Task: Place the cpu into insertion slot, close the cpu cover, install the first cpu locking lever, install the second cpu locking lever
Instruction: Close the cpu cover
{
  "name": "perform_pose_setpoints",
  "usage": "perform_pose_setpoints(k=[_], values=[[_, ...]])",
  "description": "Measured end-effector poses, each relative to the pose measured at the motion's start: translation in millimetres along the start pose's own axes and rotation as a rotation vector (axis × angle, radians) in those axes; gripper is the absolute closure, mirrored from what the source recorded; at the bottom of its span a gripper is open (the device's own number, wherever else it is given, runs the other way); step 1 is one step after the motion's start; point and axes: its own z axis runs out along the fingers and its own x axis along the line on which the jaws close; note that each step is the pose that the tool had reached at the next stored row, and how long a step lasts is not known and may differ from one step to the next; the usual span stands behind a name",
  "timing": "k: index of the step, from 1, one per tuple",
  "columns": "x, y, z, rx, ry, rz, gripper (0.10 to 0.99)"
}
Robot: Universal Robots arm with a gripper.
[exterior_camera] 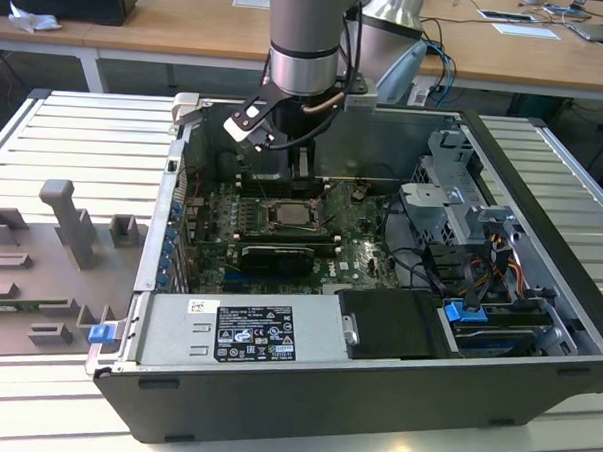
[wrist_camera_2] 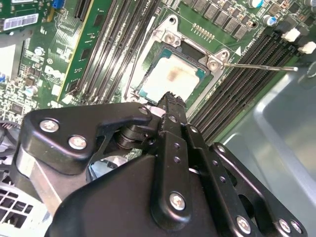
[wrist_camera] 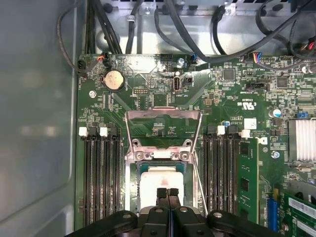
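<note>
With the cpu (wrist_camera: 158,178) seated in the insertion slot (wrist_camera: 134,156), the cpu cover (wrist_camera: 163,115) stands open and the locking levers (wrist_camera_2: 259,66) appear unlatched, while the hand (wrist_camera: 168,191), closed narrow and empty, hovers just above the cpu.

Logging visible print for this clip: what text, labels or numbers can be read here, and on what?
White label on grey metal power-supply cover: print too small to read.
White markings on green motherboard: blurred, unreadable.
White sticker on green card: unreadable.
</note>
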Motion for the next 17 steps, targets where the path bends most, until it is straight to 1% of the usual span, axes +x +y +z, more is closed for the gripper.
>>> perform_pose_setpoints(k=[2, 3, 7, 9, 15, 17], values=[[0.0, 0.1, -2.3, 0.000, -0.0001, 0.000, 0.980], [0.0, 0.2, -3.6, 0.000, -0.0015, 0.000, 0.980], [0.0, 1.9, -4.1, 0.001, -0.0033, 0.001, 0.980], [0.0, 4.0, -3.9, 0.002, -0.0033, 0.001, 0.980], [0.0, 13.8, -3.0, 0.002, -0.0033, 0.002, 0.980], [0.0, 14.9, -2.7, 0.003, -0.0034, 0.002, 0.980]])
